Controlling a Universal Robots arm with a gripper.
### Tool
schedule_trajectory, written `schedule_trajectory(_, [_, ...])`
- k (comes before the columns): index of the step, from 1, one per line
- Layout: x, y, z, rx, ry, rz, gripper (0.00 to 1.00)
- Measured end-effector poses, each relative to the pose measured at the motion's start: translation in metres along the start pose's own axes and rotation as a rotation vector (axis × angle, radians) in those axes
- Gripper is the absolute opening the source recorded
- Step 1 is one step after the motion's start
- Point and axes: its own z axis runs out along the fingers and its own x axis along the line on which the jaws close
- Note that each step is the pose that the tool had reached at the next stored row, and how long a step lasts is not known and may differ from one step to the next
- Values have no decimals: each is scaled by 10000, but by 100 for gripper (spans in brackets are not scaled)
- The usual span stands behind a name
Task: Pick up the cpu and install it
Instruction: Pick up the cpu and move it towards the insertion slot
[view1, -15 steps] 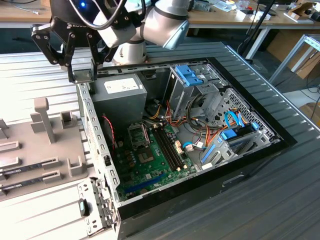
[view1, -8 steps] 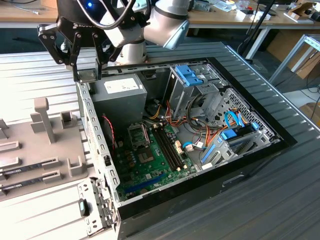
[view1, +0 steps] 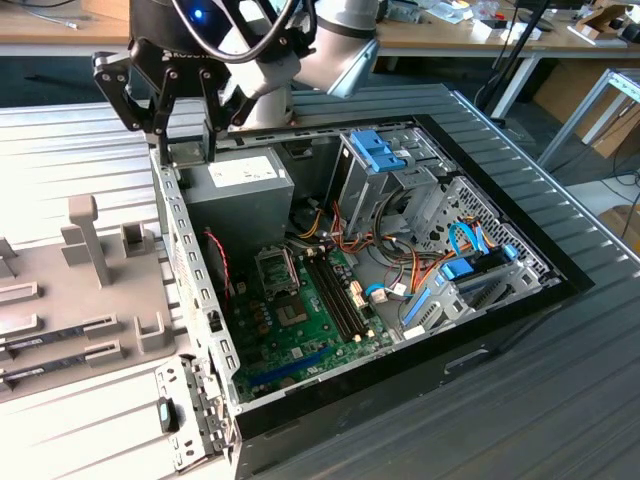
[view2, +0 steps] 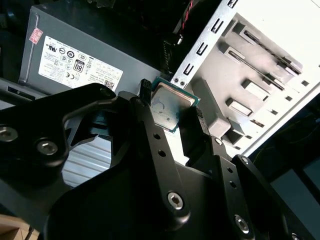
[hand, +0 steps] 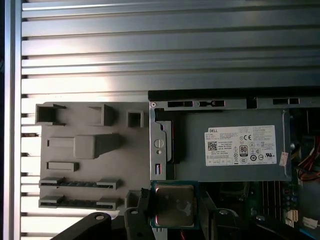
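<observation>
The cpu (view2: 170, 106) is held in the air, clenched by its edges between the black jaws, with its silver top showing in both wrist views. In the exterior view the jaws hang over the case (view1: 186, 262) wall on that view's left, just beside the power supply (view1: 240, 188). The socket (view1: 277, 270) on the motherboard (view1: 300, 325) lies lower inside the case, well apart from the jaws. A grey fixture (view1: 95, 290) rests on the ribbed surface (view1: 560, 390) outside the case.
</observation>
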Motion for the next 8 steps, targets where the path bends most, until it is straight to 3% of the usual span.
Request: schedule_trajectory(8, [-52, -45, -3, 0, 0, 0, 47])
